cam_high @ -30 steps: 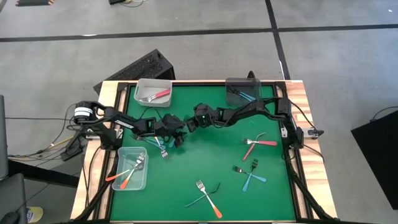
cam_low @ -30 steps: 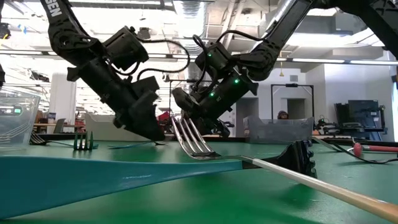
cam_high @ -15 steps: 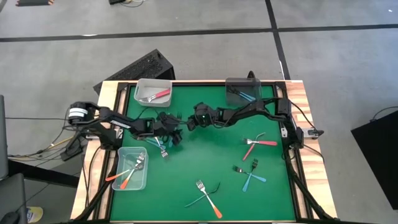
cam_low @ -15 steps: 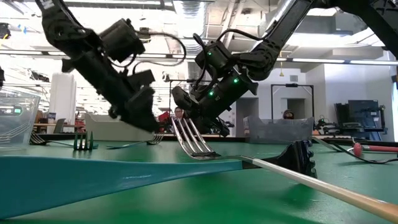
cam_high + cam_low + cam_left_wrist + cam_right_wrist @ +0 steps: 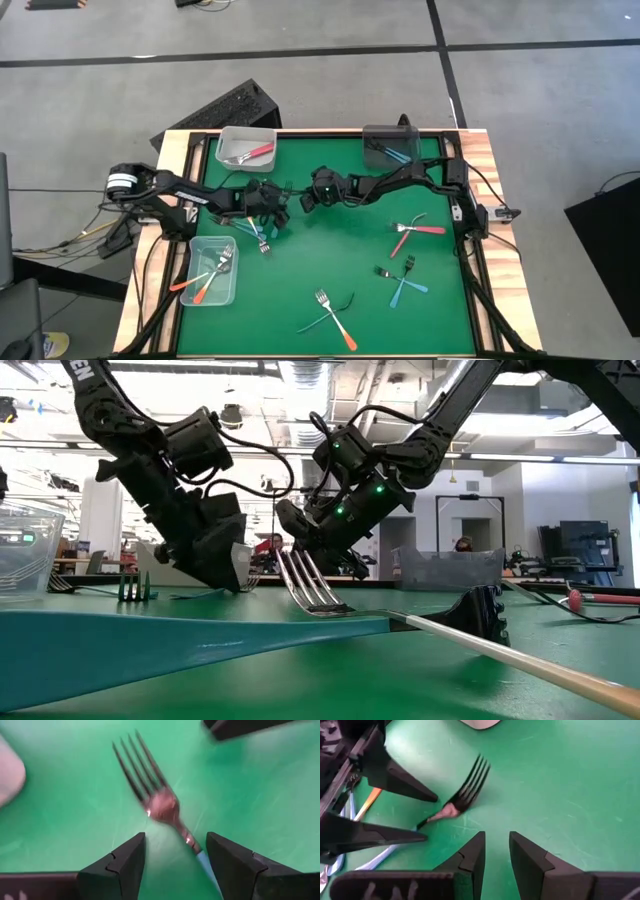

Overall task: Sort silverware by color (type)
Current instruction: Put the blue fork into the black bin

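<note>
Lying between the left gripper's (image 5: 172, 851) parted fingers (image 5: 127, 857), a blue-handled fork (image 5: 162, 807).

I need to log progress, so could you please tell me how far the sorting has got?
Partly done: red in the white bin, blue in the dark bin, orange in the clear bin. The open left gripper straddles a blue-handled fork; the right gripper hovers nearby. Three crossed pairs remain.
</note>
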`<action>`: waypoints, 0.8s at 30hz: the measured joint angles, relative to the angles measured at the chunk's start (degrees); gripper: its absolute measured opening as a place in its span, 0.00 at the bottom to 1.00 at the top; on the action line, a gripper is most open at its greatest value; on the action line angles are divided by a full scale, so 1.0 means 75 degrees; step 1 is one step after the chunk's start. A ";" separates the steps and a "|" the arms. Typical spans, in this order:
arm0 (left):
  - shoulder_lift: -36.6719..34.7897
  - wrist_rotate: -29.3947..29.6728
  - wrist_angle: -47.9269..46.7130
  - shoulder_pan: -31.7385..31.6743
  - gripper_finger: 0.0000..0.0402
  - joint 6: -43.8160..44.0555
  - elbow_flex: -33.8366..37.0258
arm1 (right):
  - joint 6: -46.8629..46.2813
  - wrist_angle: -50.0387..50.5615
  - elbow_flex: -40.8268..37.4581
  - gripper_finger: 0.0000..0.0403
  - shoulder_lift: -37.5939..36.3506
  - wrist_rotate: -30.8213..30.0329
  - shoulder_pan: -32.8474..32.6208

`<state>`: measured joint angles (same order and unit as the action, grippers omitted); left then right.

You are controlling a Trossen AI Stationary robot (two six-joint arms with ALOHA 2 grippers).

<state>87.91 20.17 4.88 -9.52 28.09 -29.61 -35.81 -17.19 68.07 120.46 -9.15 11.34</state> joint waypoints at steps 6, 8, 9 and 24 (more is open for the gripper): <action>0.0432 0.0033 0.0028 0.0057 0.46 0.0132 -0.0030 | 0.0051 0.0000 0.0000 0.28 0.0000 0.0010 -0.0013; 0.0478 0.0040 0.0038 0.0095 0.39 -0.0001 -0.0033 | 0.0064 0.0002 0.0000 0.28 0.0000 0.0013 -0.0013; 0.0483 0.0021 0.0033 0.0114 0.35 -0.0057 -0.0035 | 0.0064 0.0000 0.0000 0.28 0.0000 0.0016 -0.0010; 0.0067 -0.0506 0.0523 0.0119 0.01 -0.1232 0.0031 | 0.0029 -0.0177 -0.0006 0.28 0.0000 0.0928 -0.0012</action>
<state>88.41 16.37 8.80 -8.62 18.84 -29.37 -35.59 -18.51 68.03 120.46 -2.19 11.25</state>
